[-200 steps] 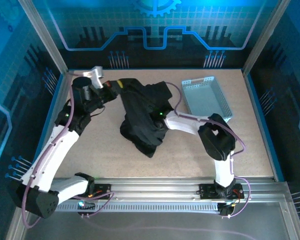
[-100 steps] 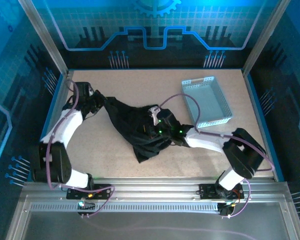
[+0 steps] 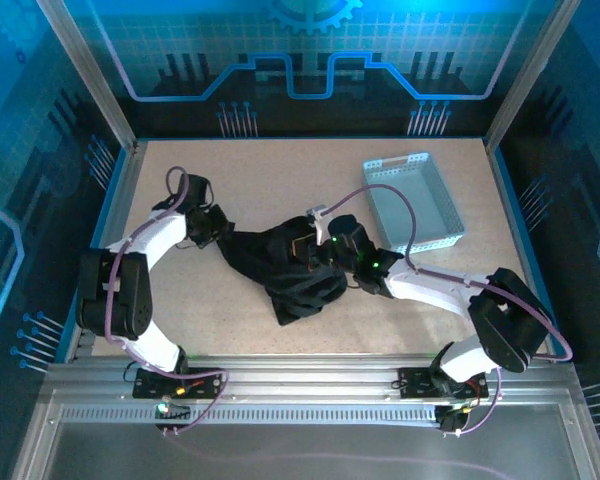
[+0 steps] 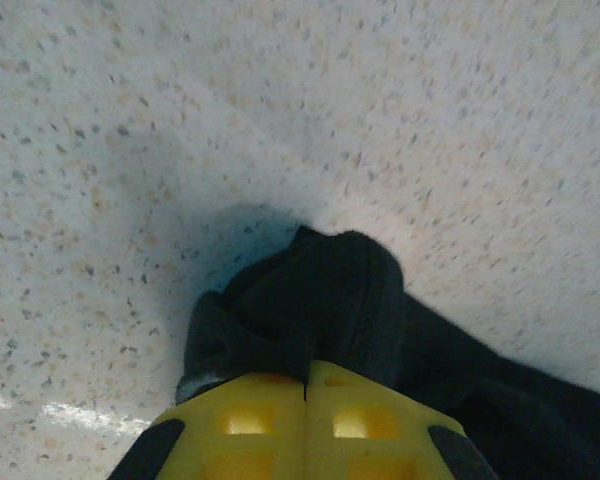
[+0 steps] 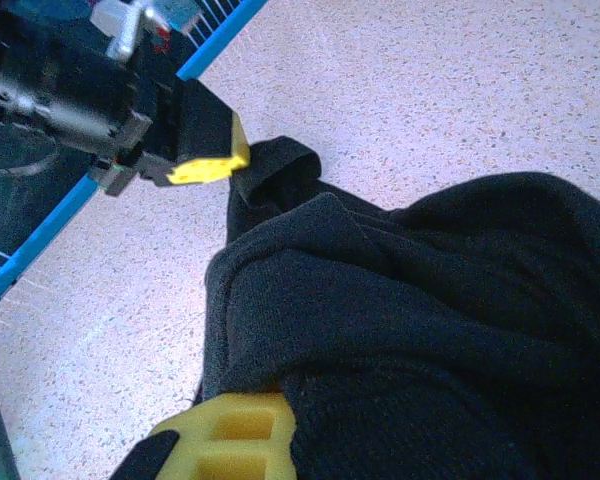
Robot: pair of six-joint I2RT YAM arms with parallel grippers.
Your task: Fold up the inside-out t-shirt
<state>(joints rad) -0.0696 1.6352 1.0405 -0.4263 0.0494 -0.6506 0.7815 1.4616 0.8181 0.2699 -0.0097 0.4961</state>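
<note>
The inside-out t-shirt [image 3: 280, 268] is a crumpled black heap on the speckled table, left of centre. My left gripper [image 3: 217, 233] is at the heap's left end, low over the table. Its yellow fingers [image 4: 270, 420] are shut, pinching a fold of the black t-shirt [image 4: 330, 290]. My right gripper [image 3: 315, 250] is at the heap's upper right, shut on the t-shirt [image 5: 430, 320]. One yellow finger [image 5: 230, 430] shows there and cloth covers the other. The right wrist view also takes in the left gripper [image 5: 208, 166] holding the far corner.
A light grey perforated tray [image 3: 416, 200] stands at the back right, apart from the shirt. A blue-edged wall [image 3: 108, 215] runs just left of the left arm. Bare table [image 3: 230, 330] lies in front of the heap.
The left gripper has come down and toward the near side with the shirt. The left one moved from the back left toward the centre, and the shirt now lies bunched on the table.
</note>
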